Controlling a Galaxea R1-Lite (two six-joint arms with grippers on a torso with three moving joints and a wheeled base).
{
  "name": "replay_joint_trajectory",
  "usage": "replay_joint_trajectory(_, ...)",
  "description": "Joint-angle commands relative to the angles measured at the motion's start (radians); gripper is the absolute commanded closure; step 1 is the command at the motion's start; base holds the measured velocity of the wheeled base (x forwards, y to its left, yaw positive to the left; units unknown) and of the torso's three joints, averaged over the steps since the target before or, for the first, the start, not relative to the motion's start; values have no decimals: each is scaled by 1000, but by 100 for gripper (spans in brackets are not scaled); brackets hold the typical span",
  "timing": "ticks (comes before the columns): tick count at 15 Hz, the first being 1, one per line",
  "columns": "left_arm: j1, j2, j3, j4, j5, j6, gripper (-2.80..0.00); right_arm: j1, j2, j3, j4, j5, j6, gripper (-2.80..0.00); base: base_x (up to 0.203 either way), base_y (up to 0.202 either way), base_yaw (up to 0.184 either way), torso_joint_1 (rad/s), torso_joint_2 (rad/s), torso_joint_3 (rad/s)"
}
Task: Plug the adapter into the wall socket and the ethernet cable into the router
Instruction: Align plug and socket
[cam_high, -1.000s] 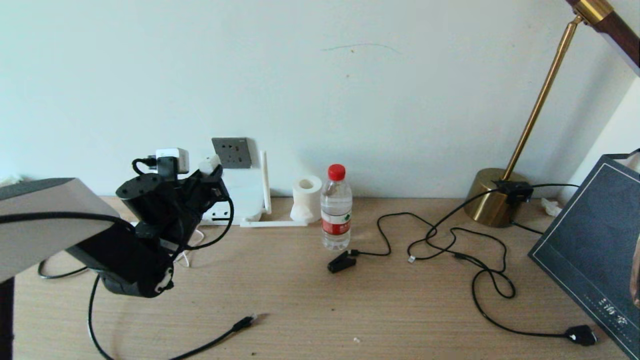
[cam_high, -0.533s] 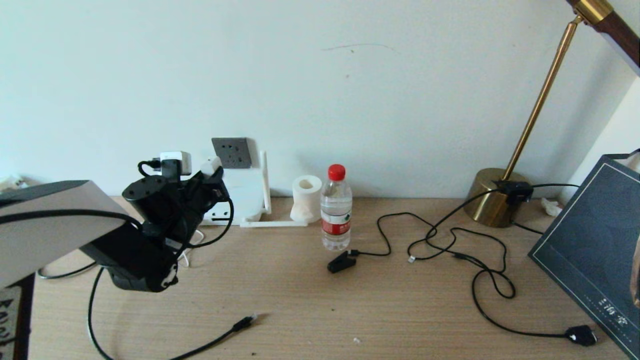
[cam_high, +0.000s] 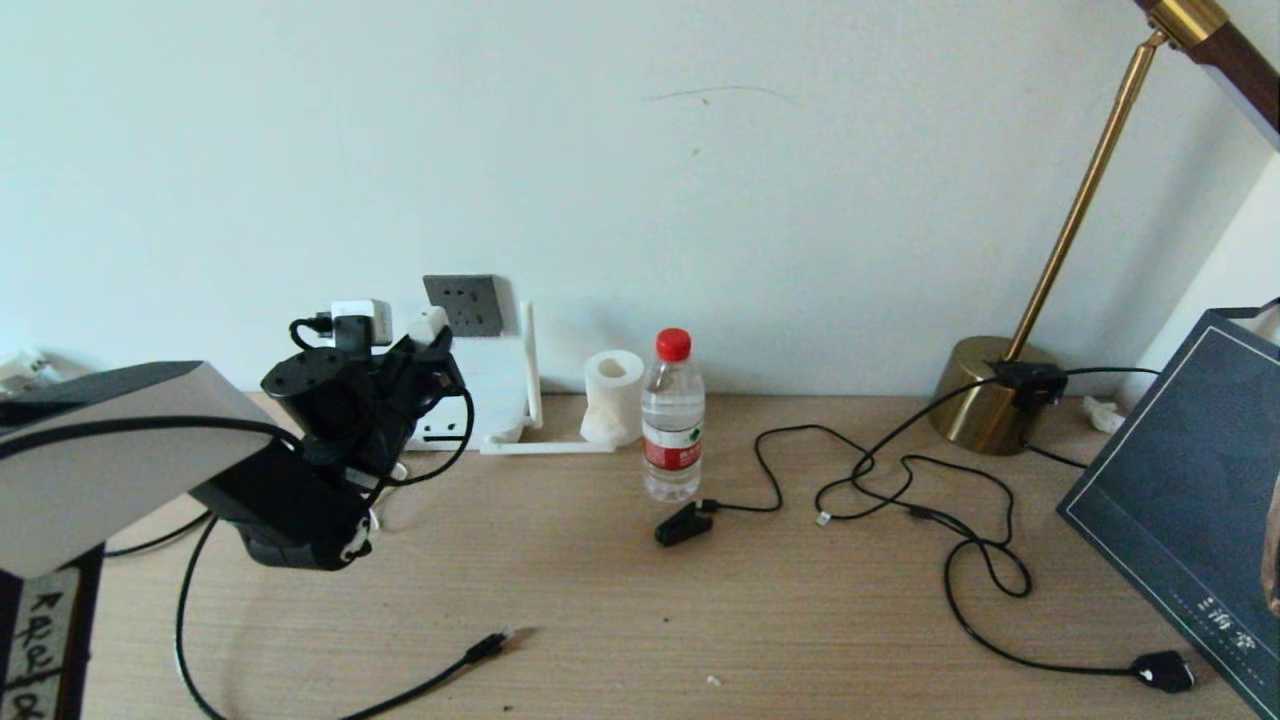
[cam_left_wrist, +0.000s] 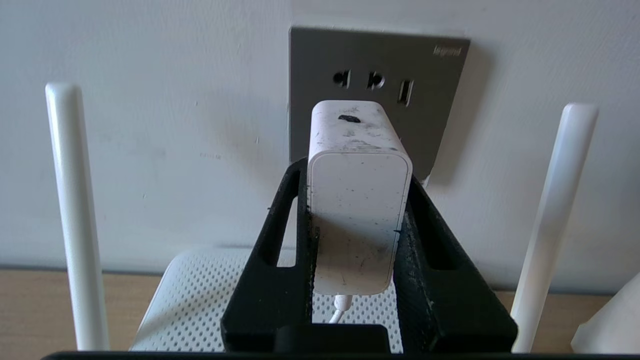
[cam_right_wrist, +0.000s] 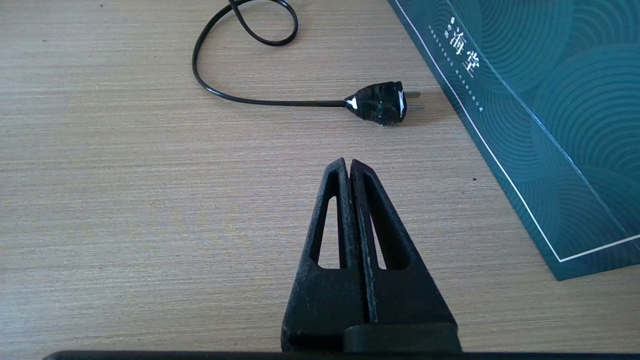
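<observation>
Your left gripper (cam_left_wrist: 357, 220) has its fingers (cam_left_wrist: 280, 260) clamped on the white adapter (cam_left_wrist: 357, 200), one on each flank, with the thin white cord hanging from its rear. In the left wrist view the adapter sits directly in front of the dark grey wall socket (cam_left_wrist: 430, 90), covering the lower part of the plate; whether the pins have met their holes cannot be seen, as the block hides them.

Keep the block square to the plate. Its top face shows, so you are looking slightly down on it; level the wrist before you push, or the pins may skate across the face. Drive straight toward the wall and hold the grip firm until the block seats flush.

Mind the router (cam_left_wrist: 200, 290) lying under the gripper, its antennas (cam_left_wrist: 75, 210) rising on either side. In the head view the socket (cam_high: 463, 304) lies at about 2 o'clock from the gripper (cam_high: 425, 330).

The ethernet cable (cam_high: 490, 645) waits on the desk (cam_high: 800, 620) at 5 o'clock from the arm, unplugged. Your right gripper (cam_right_wrist: 349, 167) hovers over the desk, fingers pressed together and empty, near a black two-pin plug (cam_right_wrist: 380, 102).
</observation>
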Motion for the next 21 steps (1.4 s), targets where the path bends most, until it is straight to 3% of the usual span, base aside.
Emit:
replay_joint_trajectory(1,1,6,-17,-8,1,1,0,0,1,0,0,0,0,0,0,0,0,0,0,0)
replay_joint_trajectory(21,0,81,-157,-8,7,19,0,0,1,0,0,0,0,0,0,0,0,0,0,0)
